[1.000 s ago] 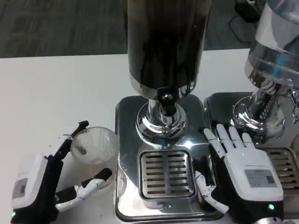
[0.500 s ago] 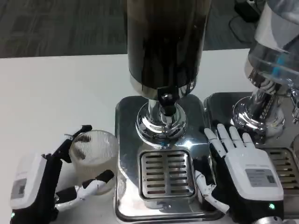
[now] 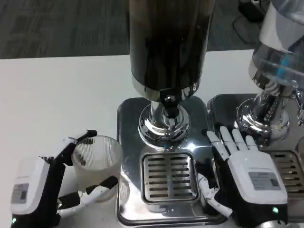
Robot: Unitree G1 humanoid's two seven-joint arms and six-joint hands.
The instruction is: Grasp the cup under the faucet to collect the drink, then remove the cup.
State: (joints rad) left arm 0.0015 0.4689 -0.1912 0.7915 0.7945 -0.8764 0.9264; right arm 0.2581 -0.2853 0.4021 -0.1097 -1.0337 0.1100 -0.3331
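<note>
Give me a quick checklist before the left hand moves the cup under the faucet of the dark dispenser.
1. Left hand grips the cup: ok, fingers wrap both sides.
2. Cup upright: ok.
3. Cup holds no drink: cannot tell.
4. Drip grate free for the cup: ok.
5. Right hand away from the faucet: ok, it rests on the dispenser's base beside the grate.
6. Cup under the faucet: not ok, it stands left of the base.

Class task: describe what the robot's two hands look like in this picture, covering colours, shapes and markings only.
The left hand and the right hand each have a white, boxy back bearing a small grey label. Their slender fingers are white and black over black inner parts. A small green light glows near each wrist.
</note>
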